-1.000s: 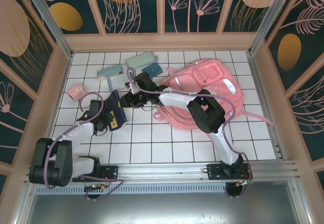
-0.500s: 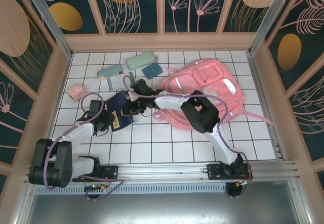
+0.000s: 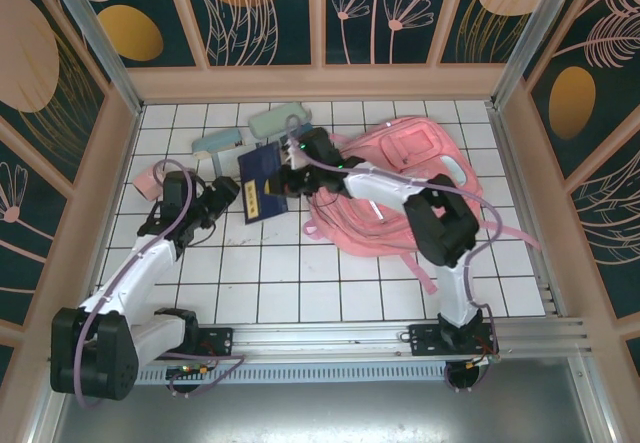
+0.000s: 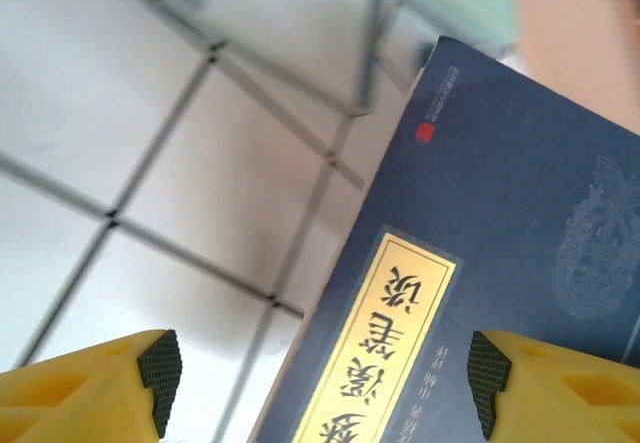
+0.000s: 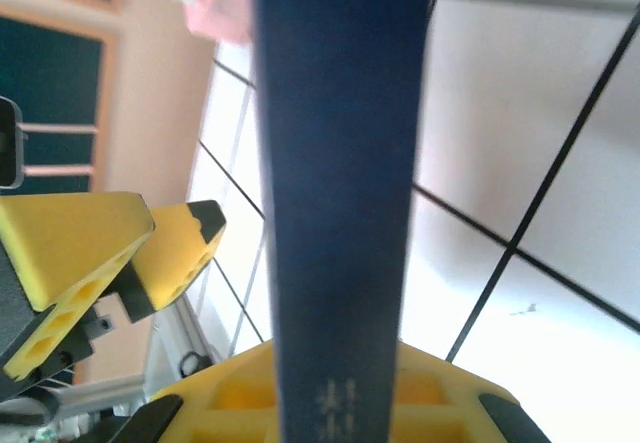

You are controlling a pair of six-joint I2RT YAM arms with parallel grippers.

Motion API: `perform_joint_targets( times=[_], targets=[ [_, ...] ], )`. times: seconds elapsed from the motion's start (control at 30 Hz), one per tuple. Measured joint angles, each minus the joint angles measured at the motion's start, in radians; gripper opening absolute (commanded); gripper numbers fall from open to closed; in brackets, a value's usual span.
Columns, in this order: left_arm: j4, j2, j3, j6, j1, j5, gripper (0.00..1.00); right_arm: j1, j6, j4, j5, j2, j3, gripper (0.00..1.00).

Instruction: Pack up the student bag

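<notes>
The student bag lies flat at the back right of the tiled table, pink with white patches. A dark blue book with a yellow title label hangs just left of it. My right gripper is shut on the book's right edge. In the right wrist view the book stands edge-on, clamped in my right gripper. My left gripper is open, a little left of the book. In the left wrist view the book lies beyond my left gripper, with its yellow fingers spread wide.
A mint pencil case and a pale blue box lie at the back. A small pink item sits by the left wall, behind the left arm. A bag strap trails toward the right wall. Wooden walls enclose the table.
My left gripper opened, let go of the book and rose toward the back. My right gripper shut on the book and carried it back and right, toward the bag.
</notes>
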Motion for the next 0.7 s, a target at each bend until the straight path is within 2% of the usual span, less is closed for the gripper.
perform_joint_targets(
  times=[0.23, 0.5, 0.7],
  targets=[
    [0.255, 0.101, 0.018, -0.084, 0.0, 0.219, 0.81, -0.122, 0.08, 0.15, -0.113, -0.162, -0.114, 0.0],
    [0.542, 0.178, 0.018, -0.193, 0.0, 0.409, 0.8, -0.134, 0.229, 0.351, -0.238, -0.198, -0.206, 0.0],
    [0.594, 0.206, 0.008, -0.214, 0.0, 0.466, 0.78, -0.134, 0.315, 0.466, -0.284, -0.198, -0.216, 0.0]
  ],
)
